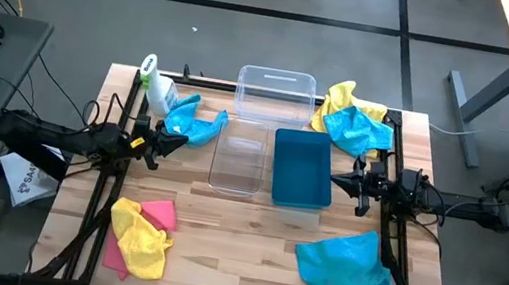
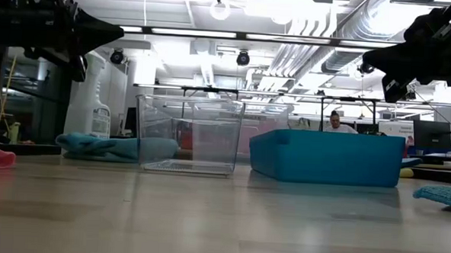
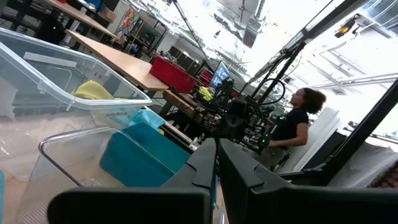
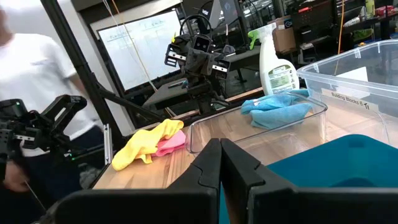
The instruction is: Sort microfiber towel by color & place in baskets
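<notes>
Wooden table (image 1: 242, 227), teal basket (image 1: 302, 169), scattered towels (image 1: 345, 271), both arms' jaws pressed together, person (image 3: 292, 127) beyond

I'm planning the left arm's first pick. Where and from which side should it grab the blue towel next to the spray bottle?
Grip the bunched ridge of the blue towel from straight above. It lies crumpled, so the raised folds probably give the fingers something to pinch. The spray bottle stands at one side and the clear basket at the other, which crowds side approaches. The left gripper hovers close by, fingers shut.
</notes>
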{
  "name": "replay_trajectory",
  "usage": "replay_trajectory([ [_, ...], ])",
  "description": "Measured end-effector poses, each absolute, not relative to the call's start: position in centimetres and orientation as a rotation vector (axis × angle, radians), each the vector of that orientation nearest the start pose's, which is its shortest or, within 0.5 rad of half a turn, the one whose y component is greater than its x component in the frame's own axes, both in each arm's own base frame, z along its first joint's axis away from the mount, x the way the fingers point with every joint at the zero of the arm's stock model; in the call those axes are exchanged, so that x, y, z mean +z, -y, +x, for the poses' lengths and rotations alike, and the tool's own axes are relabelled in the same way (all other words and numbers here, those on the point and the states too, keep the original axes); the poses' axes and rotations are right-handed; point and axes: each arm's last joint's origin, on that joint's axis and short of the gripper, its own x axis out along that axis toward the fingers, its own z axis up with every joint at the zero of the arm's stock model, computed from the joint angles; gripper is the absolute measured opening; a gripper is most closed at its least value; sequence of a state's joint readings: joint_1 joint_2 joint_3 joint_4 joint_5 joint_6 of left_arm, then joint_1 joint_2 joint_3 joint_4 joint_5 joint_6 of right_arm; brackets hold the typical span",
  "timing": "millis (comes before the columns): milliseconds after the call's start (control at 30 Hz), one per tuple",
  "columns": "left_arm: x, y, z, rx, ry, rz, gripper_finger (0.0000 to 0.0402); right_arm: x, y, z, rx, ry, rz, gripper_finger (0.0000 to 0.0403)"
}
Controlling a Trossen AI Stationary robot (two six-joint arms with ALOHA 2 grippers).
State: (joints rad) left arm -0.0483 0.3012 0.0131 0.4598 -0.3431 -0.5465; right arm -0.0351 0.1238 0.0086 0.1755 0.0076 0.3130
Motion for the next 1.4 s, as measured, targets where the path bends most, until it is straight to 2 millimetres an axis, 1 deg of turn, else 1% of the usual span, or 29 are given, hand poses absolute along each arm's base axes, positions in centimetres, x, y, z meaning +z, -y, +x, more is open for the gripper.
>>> replay_trajectory([
  [1300, 18.59, -0.42, 11.38, 0.241, 0.245, -0.575, 0.0007, 17.33, 0.39, 10.48, -0.033, 0.066, 0.312, 0.0],
  [1367, 18.6, -0.42, 11.38, 0.241, 0.246, -0.575, 0.0007, 17.54, 0.42, 10.46, -0.042, 0.09, 0.314, 0.0],
  [1400, 18.6, -0.42, 11.38, 0.241, 0.246, -0.575, 0.0007, 17.9, 0.48, 10.43, -0.054, 0.131, 0.333, 0.0],
])
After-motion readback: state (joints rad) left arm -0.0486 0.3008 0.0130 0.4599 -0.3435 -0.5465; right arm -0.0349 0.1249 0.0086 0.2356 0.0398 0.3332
